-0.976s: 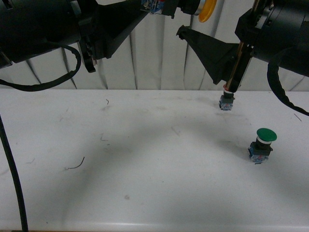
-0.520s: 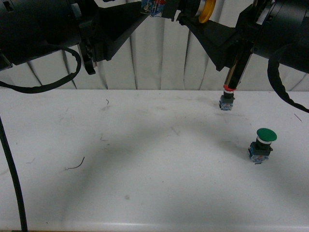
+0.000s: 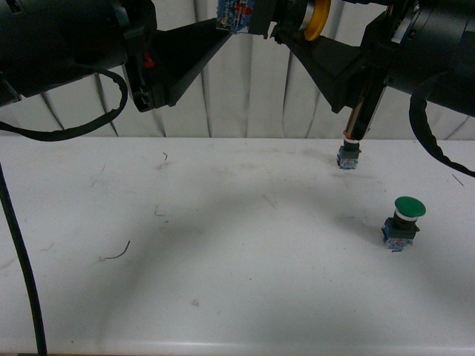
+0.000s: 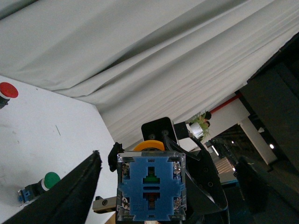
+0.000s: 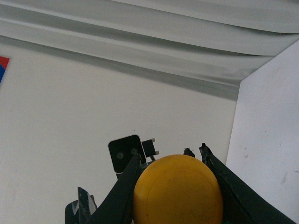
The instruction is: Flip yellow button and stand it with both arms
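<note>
White table [image 3: 223, 297]; green button [image 3: 401, 221], red button [image 3: 348, 156].

yellow button [image 3: 318, 18]: cap plain yellow-orange; collar black; base blue in clear casing, with small green and red marks at centre of base face.
left arm [image 3: 52, 41], right arm [image 3: 445, 44]: black; cables [image 3: 22, 282] black; small red spot on left arm, left of yellow button.
green button [image 3: 404, 220], below and right of yellow button: green cap, white ring, black collar, blue base.
red button [image 3: 349, 154], below yellow button: red and white rings, blue base.
table [image 3: 223, 259]: white, faint grey scuffs.
curtain [image 3: 245, 89]: pale grey-white, vertical pleat stripes.
</note>
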### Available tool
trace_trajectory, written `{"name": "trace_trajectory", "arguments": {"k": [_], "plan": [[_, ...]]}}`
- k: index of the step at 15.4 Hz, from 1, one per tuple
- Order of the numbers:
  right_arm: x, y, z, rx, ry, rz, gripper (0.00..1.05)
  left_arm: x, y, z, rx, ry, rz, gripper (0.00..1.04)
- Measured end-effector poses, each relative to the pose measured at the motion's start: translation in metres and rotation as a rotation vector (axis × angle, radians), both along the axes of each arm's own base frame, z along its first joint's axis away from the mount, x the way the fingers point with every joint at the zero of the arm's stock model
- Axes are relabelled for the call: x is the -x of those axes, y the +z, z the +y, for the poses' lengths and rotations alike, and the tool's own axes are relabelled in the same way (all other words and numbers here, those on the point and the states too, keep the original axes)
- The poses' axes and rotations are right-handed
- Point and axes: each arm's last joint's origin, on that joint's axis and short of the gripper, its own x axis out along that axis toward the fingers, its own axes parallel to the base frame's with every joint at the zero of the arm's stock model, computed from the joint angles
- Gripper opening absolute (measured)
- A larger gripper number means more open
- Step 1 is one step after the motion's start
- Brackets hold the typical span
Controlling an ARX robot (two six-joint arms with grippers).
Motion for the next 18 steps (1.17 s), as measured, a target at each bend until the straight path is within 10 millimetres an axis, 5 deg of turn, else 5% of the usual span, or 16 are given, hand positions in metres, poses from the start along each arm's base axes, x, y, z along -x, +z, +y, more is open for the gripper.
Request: {"name": "trace_trajectory", "arguments": {"k": [2, 6, 14, 16, 18], "plan": [[0.000, 0.000, 0.000, 0.002, -0.001, -0.002, 0.36, 0.000, 0.001, 0.001, 0.005, 0.008, 0.003, 0.99], [0.000, 0.000, 0.000, 0.002, -0.002, -0.002, 0.36, -0.004, 0.000, 0.014, 0.005, 0.053, 0.005, 0.98], [-0.001, 0.000, -0.001, -0.002, -0.018, -0.001, 0.36, -0.018, 0.004, 0.100, -0.171, 0.367, 0.045, 0.98], [-0.002, 0.000, -0.005, -0.003, -0.032, 0.000, 0.36, 0.004, 0.008, 0.136, -0.383, 0.553, -0.029, 0.98], [-0.002, 0.000, -0.006, -0.003, -0.035, 0.000, 0.36, 0.056, 0.016, 0.143, -0.791, 0.904, -0.176, 0.76]]}}
